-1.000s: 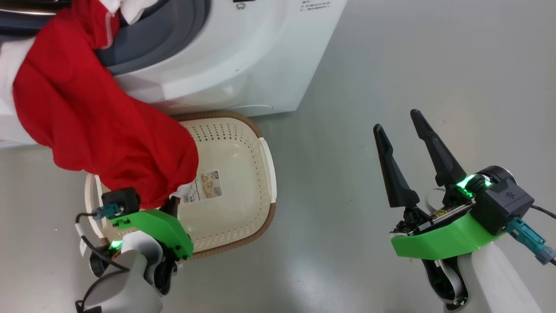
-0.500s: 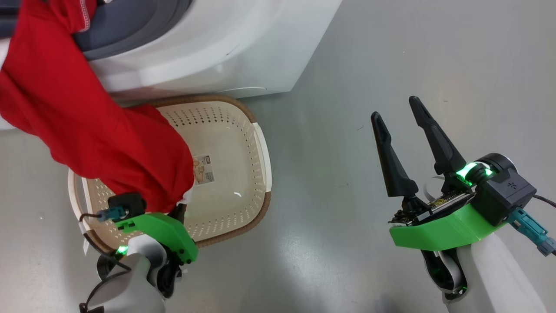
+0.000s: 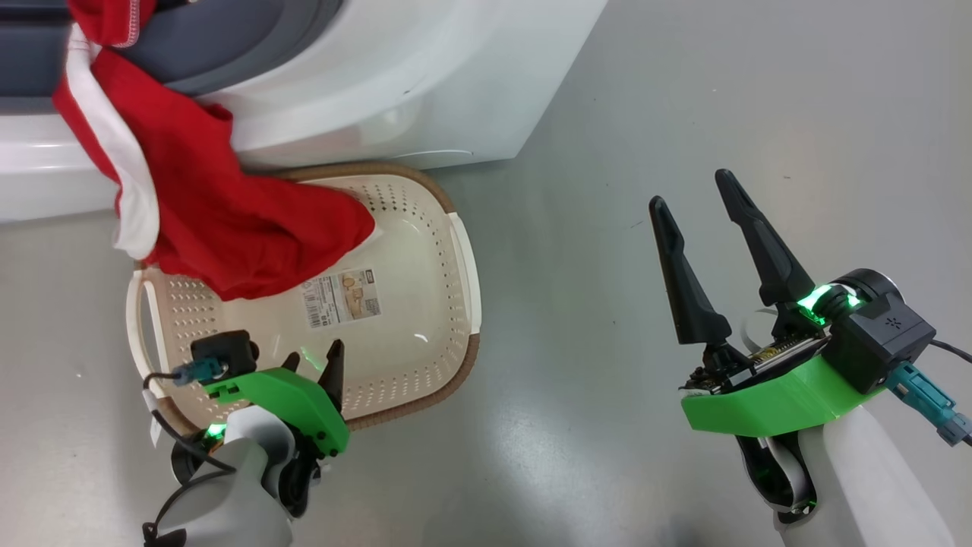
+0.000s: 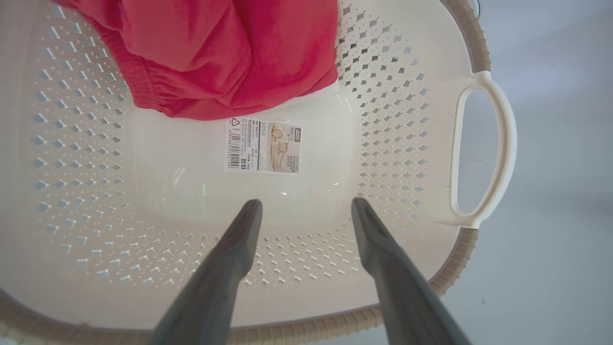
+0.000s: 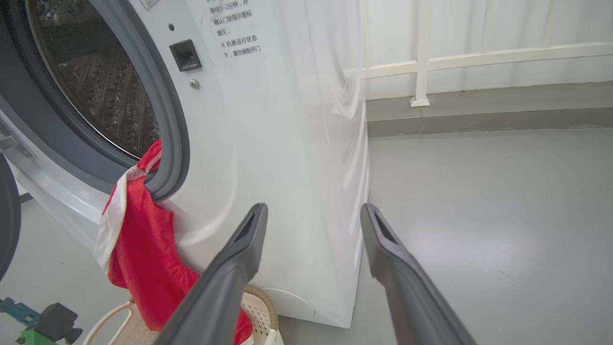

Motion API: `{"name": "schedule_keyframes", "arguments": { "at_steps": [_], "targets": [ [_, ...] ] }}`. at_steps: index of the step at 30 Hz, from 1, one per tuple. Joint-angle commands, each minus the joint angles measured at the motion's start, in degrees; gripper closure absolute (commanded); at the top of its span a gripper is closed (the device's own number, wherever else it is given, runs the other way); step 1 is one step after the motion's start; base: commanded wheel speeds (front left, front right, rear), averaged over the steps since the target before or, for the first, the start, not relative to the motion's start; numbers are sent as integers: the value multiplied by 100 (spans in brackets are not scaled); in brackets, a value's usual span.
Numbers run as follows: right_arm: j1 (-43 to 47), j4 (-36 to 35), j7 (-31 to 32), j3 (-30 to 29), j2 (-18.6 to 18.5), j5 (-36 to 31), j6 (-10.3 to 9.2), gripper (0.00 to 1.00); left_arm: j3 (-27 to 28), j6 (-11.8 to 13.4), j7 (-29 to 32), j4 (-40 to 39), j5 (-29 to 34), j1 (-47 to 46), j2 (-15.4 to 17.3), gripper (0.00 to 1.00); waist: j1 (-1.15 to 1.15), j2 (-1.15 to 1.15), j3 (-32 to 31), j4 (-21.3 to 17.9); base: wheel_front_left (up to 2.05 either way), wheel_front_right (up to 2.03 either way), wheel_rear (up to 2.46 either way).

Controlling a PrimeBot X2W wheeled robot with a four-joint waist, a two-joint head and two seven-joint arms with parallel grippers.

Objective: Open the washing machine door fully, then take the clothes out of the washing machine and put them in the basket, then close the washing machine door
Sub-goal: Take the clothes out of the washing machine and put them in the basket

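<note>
Left side: clothes [image 3: 220,220] no more in my left gripper [image 3: 314,352]. Half second ago it pinched red fabric; now fingers spread wide, empty. Lower part of clothes lies in basket [image 3: 465,258], at end next to washing machine [image 3: 425,91]; upper part hangs from gasket [image 5: 175,143]. I judge transfer only half done, second pull needed. Left arm low at near rim, fingers pointing to basket bottom. Right gripper [image 3: 692,188]: unchanged, spread, empty, over floor [image 3: 683,91], well apart from basket.
</note>
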Motion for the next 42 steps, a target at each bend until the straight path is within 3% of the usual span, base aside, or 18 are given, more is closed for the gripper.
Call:
{"name": "schedule_keyframes", "arguments": {
  "at_steps": [1,11,19,32,42],
  "targets": [
    [-21,-106,-37,97,13,4,26,0,68,26,-112,-2,-19,13,140,0,0,0,-20,24,0,0,0],
    [52,-49,-37,57,13,3,26,0,72,-38,-513,-317,165,-23,274,0,0,0,-249,208,0,0,0],
    [147,-35,-37,-8,13,-46,26,0,404,152,-520,-1429,572,296,423,0,0,0,-509,310,0,0,0],
    [368,-61,-37,-87,13,-103,26,0,1113,634,-521,-3846,1546,1263,540,0,0,0,-815,377,0,0,0],
    [418,-106,-37,-94,13,-118,26,0,1324,1077,-521,-5385,2011,1967,747,0,0,0,-814,389,0,0,0]
  ]
}}
